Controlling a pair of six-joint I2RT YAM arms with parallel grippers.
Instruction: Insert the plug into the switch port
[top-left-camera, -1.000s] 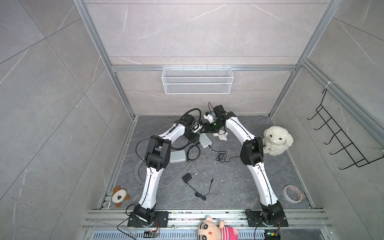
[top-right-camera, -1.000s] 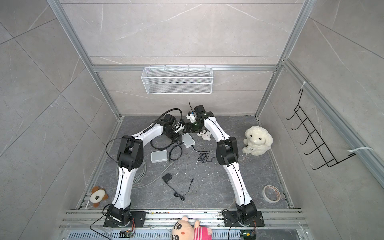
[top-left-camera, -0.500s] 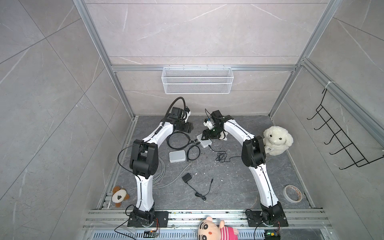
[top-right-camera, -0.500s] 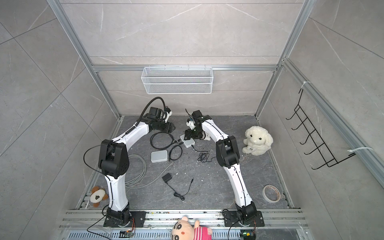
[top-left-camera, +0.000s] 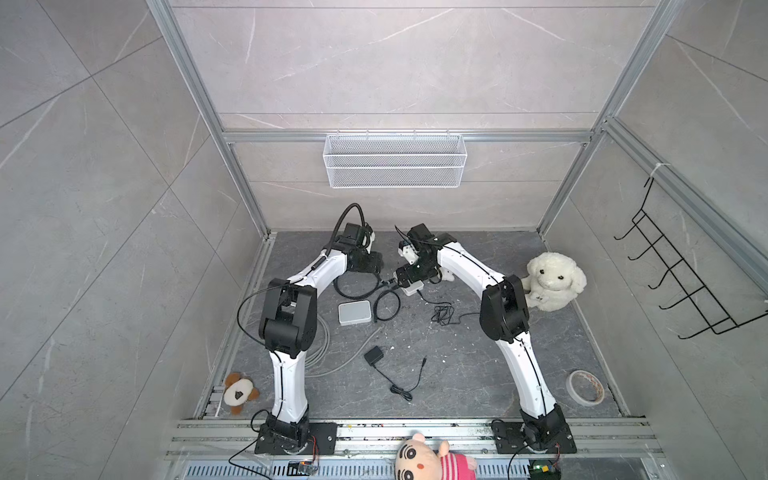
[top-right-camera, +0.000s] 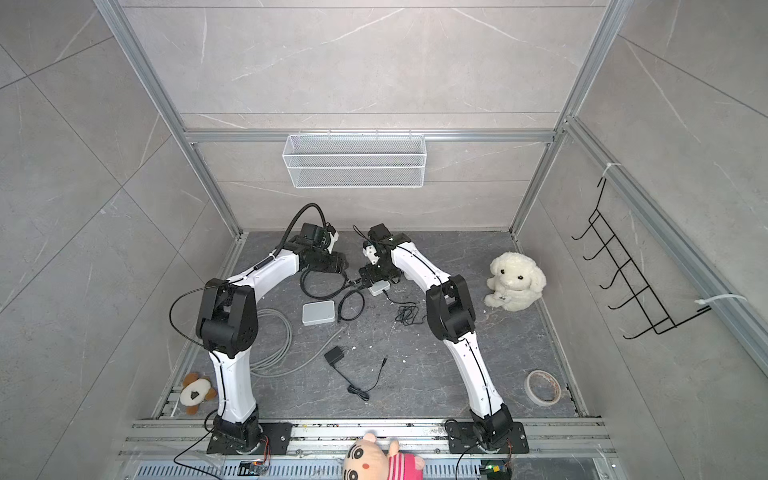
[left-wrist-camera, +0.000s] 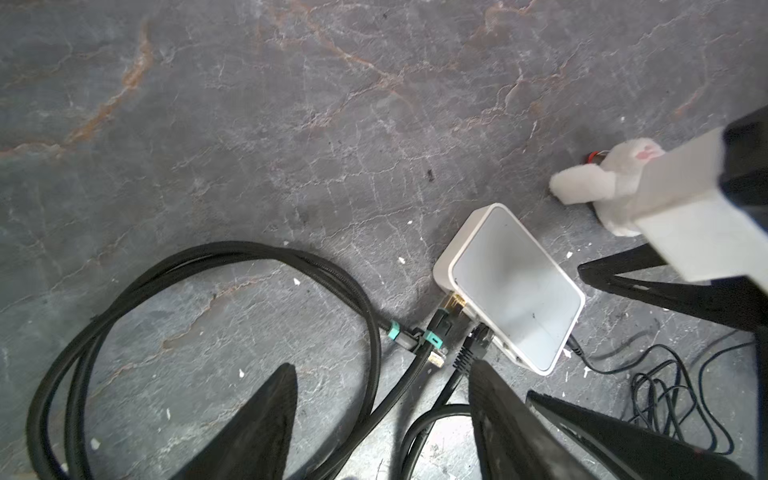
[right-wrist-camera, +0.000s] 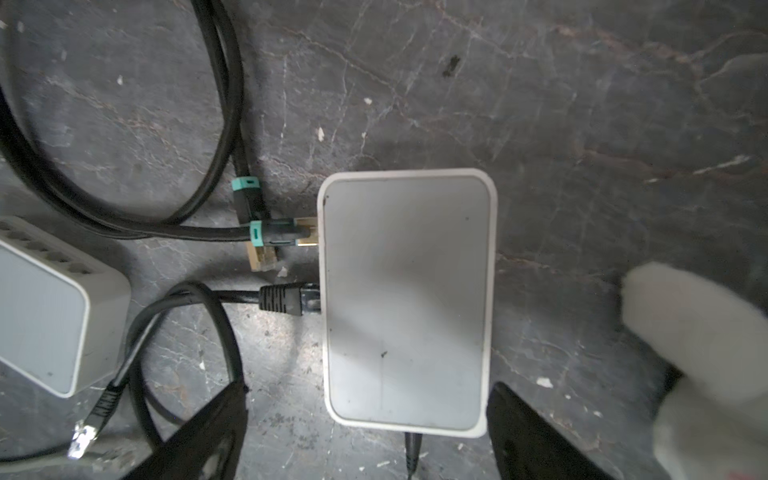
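Observation:
The small white switch (top-left-camera: 411, 286) (top-right-camera: 380, 286) lies on the grey floor at mid-back. A gold plug with a teal band (right-wrist-camera: 291, 237) (left-wrist-camera: 575, 305) sits in a port on its side. Beside it a black plug (right-wrist-camera: 289, 299) sits in another port. A second gold plug (right-wrist-camera: 262, 257) lies loose on the floor next to them. My right gripper (right-wrist-camera: 368, 390) (top-left-camera: 409, 274) hangs open over the switch (right-wrist-camera: 407, 299), its fingers either side of one end and apart from it. My left gripper (left-wrist-camera: 382, 374) (top-left-camera: 368, 262) is open above the black cable loops, holding nothing, left of the switch (left-wrist-camera: 511, 286).
A second white box (top-left-camera: 354, 312) (right-wrist-camera: 41, 303) lies nearer the front, with a loose black plug (right-wrist-camera: 95, 415) beside it. A small white plush toy (left-wrist-camera: 602, 183) lies by the switch. A plush dog (top-left-camera: 552, 282), a power adapter (top-left-camera: 374, 355), a tape roll (top-left-camera: 585, 387) and grey cable coils (top-right-camera: 274, 340) lie around.
My left gripper has drawn back from the switch toward the back left. My right gripper has lowered over the switch and opened wider.

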